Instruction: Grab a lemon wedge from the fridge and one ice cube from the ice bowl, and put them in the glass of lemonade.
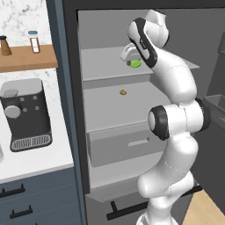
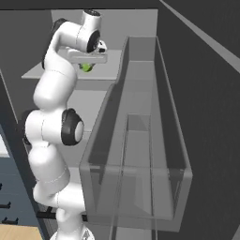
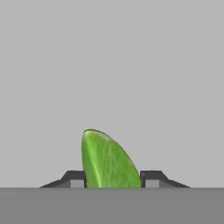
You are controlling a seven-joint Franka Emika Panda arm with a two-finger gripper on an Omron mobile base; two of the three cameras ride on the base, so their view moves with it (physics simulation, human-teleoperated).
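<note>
Right up close to my hand camera sits the lemon wedge [image 3: 107, 162], bright green, standing up between the two dark tips of my tool [image 3: 112, 180]. Both tips [image 3: 74, 178] look like they touch its sides, one on each side, so my tool is partly closed and pinching the wedge, not wide apart. From the base cameras I see my tool [image 1: 132, 59] up at the top shelf [image 1: 110, 66] inside the fridge [image 1: 72, 110], with the wedge [image 2: 86, 67] peeking out under my hand. I cannot tell if the wedge is touching the shelf or is a little above it. What could go wrong? I think the wedge is small and slippery, and its sides slope, so it could pop out of my pinch if I squeeze too hard or pull back too fast. If it drops, it may land on the lower shelf near the tiny brown morsel [image 1: 123, 92], or fall down lower where it is hard to reach. My arm is bent deep inside the fridge, so my elbow might bump a shelf or the clear door bin [image 2: 140, 154] on my right side when I back out. A bump like that could shake the wedge loose. The coffee machine [image 1: 26, 114] stands on the counter [image 1: 39, 165], well apart from my arm.
</note>
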